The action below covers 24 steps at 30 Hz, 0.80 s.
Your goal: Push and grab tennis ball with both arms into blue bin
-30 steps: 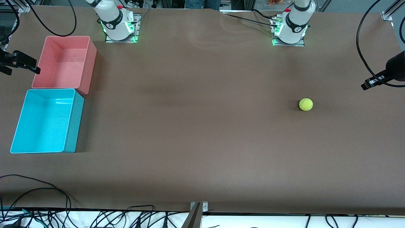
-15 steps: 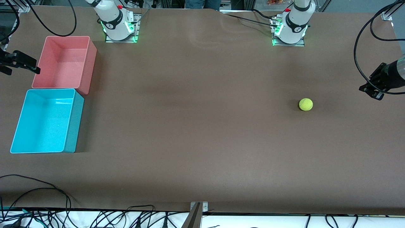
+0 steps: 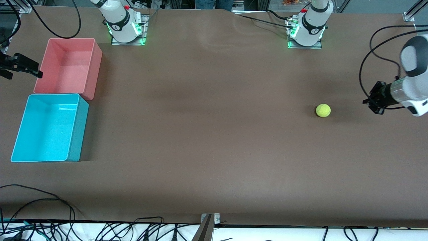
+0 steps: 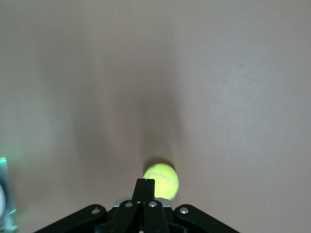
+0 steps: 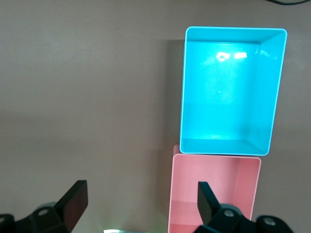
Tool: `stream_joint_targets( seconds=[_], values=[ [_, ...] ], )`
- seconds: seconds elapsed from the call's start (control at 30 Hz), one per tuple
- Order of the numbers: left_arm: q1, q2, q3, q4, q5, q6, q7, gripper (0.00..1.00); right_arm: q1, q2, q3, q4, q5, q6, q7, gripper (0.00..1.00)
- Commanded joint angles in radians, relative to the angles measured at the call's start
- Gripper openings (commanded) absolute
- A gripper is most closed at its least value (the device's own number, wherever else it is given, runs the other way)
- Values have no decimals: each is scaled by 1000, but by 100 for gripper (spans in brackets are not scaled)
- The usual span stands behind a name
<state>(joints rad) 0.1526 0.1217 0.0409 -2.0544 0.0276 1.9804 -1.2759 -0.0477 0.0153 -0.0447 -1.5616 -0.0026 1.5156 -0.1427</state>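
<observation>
Tennis ball [image 3: 323, 110] on brown table [image 3: 214, 134], toward left arm's end, nothing touching it. Left gripper [image 3: 375, 99] well above table, still short of ball, toward table end; fingers pressed together, holding nothing. In left wrist view ball [image 4: 162, 180] sits right past fingertips [image 4: 145, 184]. Right gripper [image 3: 23, 67] waits over table edge beside pink-red bin [image 3: 68, 65], fingers spread wide, empty. Blue bin [image 3: 50, 129] at right arm's end, touching pink-red bin, nearer front cam.
</observation>
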Motion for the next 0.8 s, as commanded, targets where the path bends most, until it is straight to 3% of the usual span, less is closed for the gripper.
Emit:
stream_joint_targets(
  seconds=[0.0, 0.17, 0.37, 0.77],
  values=[
    [22, -28, -7, -188, 11, 208, -42, 0, -3, -5, 2, 6, 1, -14, -2, 100],
    [36, 25, -7, -277, 12, 392, -109, 0, -3, -5, 2, 6, 1, -14, -2, 100],
    [38, 114, -7, -280, 14, 497, -122, 0, -3, -5, 2, 6, 1, -15, -2, 100],
    [38, 171, -9, -294, 26, 568, -109, 0, -3, -6, 2, 5, 1, -15, -2, 100]
  ],
)
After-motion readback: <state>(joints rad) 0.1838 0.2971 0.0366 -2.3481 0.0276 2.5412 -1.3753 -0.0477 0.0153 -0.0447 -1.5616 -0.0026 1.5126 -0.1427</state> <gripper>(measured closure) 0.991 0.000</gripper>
